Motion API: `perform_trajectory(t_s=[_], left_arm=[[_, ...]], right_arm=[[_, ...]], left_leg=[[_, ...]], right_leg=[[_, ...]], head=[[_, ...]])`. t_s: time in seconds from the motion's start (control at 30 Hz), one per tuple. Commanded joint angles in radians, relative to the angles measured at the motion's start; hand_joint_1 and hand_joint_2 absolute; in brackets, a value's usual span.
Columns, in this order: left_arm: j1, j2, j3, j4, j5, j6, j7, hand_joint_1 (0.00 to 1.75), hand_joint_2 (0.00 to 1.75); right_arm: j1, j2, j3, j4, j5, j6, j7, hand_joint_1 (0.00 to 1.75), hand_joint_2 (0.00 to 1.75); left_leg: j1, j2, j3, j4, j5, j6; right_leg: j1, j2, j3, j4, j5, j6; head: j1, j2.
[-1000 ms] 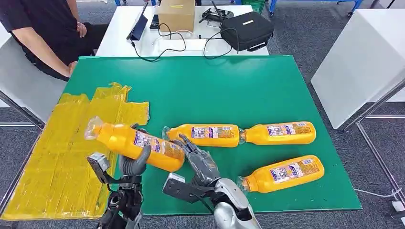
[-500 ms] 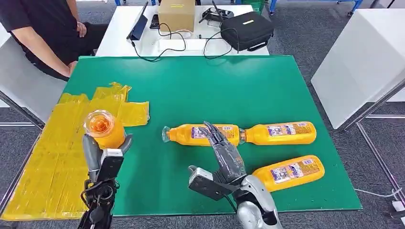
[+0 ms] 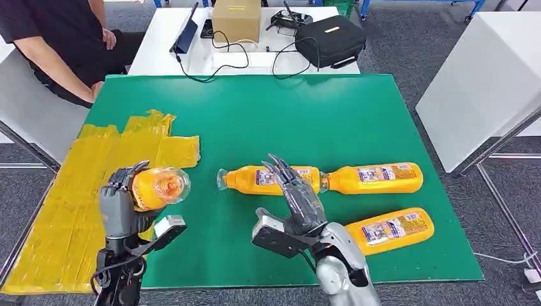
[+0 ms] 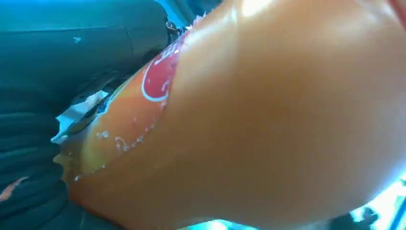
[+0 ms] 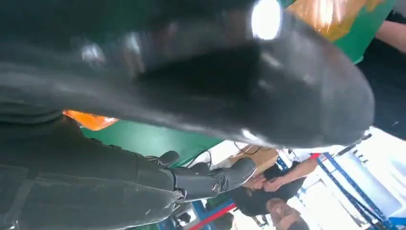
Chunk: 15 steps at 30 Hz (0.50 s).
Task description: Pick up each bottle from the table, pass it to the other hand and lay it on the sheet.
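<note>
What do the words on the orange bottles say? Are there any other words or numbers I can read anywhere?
No text here can be read.
Labels on the three bottles lying on the table: print too small to read.
Bottle in the left hand: a red mark shows in the left wrist view, blurred, no letters readable.
Cardboard box: a yellow strip on top, unreadable.
Black case: a small yellow tag, unreadable.

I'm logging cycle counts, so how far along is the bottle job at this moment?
Nothing lies on the yellow sheet yet. In hand: the left robot hand grips one orange bottle over the sheet's edge, apparently after the handover, while the right robot hand is open above the table. Left: laying this one down, plus three bottles on the green table.
</note>
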Motion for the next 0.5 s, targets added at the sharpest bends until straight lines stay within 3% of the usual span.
perform_trajectory(t_s=[0.03, 0.27, 0.5], left_arm=[[-0.042, -0.068, 0.18, 0.055, -0.276, 0.033, 0.081, 1.75, 1.75], [-0.02, 0.039, 0.022, 0.082, -0.349, 0.033, 0.327, 1.75, 1.75], [-0.021, 0.054, -0.02, 0.096, -0.376, 0.033, 0.383, 1.75, 1.75]], right_arm=[[-0.075, -0.002, 0.012, 0.125, -0.01, 0.003, -0.003, 0.0, 0.0], [-0.038, 0.011, 0.015, 0.099, -0.01, 0.001, 0.0, 0.0, 0.0], [-0.043, 0.007, 0.017, 0.112, -0.003, 0.003, 0.011, 0.0, 0.0]], left_leg=[[0.0, -0.001, 0.005, -0.001, -0.002, 0.002], [-0.001, -0.002, 0.006, -0.001, -0.002, 0.002], [-0.001, -0.002, 0.007, -0.001, -0.003, 0.002]], right_leg=[[0.0, 0.001, 0.005, 0.0, -0.001, -0.003], [0.0, 0.0, 0.005, 0.0, -0.002, -0.004], [0.0, 0.001, 0.006, 0.0, -0.003, -0.004]], head=[[0.0, 0.0], [0.0, 0.0], [0.0, 0.0]])
